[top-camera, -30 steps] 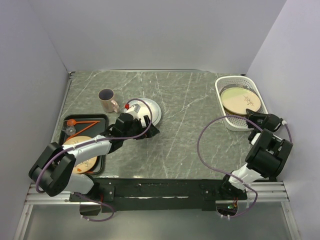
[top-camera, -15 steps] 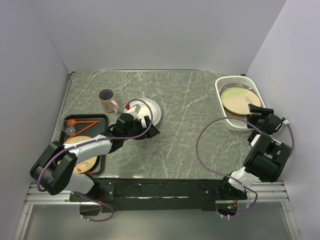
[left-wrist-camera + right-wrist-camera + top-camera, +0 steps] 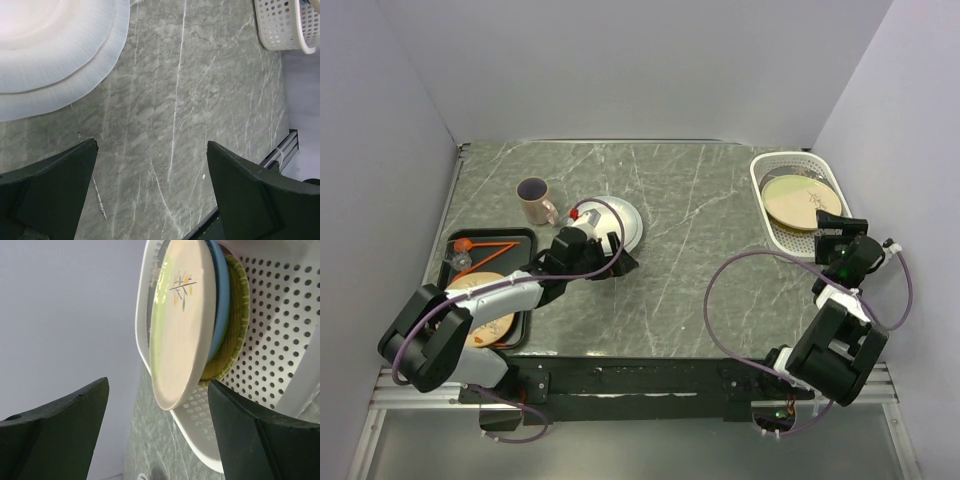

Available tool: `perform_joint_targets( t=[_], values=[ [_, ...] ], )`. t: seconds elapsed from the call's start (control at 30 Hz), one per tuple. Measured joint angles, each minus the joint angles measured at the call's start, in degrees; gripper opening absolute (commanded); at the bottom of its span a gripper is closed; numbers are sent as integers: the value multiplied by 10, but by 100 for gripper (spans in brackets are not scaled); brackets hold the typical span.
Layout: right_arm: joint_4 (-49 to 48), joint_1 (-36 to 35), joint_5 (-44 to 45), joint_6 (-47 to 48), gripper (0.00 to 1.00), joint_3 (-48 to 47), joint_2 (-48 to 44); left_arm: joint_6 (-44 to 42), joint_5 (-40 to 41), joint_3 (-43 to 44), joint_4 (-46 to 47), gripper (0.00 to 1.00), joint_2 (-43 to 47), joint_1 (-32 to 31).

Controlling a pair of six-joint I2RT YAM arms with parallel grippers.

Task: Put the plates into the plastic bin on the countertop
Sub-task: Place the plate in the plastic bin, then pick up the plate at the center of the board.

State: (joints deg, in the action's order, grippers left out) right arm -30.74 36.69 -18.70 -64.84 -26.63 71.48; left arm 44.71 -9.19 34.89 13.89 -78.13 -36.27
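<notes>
The white plastic bin (image 3: 785,243) stands at the countertop's (image 3: 700,250) back right. A beige plate with a branch motif (image 3: 802,200) lies on top of the plates in it. In the right wrist view that beige plate (image 3: 182,315) rests on a blue plate (image 3: 222,300) and a green-yellow patterned one (image 3: 232,340) inside the bin (image 3: 270,365). My right gripper (image 3: 158,382) is open just off the bin's near end (image 3: 835,225), holding nothing. My left gripper (image 3: 618,252) is open beside stacked white plates (image 3: 625,218). Only bare countertop lies between its fingers (image 3: 152,165), with the white plates (image 3: 55,50) beyond.
A beige mug (image 3: 533,201) stands left of the white plates. A black tray (image 3: 525,235) at the left edge carries a beige plate (image 3: 480,310) and an orange utensil (image 3: 485,246). Walls close in the left, back and right sides.
My right gripper has opened, let go of the beige plate, and drawn back from the bin toward the near side. The plate now lies in the bin. The left arm has barely moved.
</notes>
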Motion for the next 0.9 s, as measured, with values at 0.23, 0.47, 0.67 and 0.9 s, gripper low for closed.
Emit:
perform_joint_targets(
  t=[0.23,0.47,0.67,0.9],
  values=[
    [5,-1,-4,6,87,0,-13,1,8,1,-10,96,4,0],
    [22,-46,5,36,87,0,-51,0,26,15,-50,97,2,0],
    [48,-130,35,71,87,0,-110,-1,30,20,-61,97,5,23],
    [62,-222,57,92,87,2,-129,-5,14,15,-70,97,30,99]
  ],
)
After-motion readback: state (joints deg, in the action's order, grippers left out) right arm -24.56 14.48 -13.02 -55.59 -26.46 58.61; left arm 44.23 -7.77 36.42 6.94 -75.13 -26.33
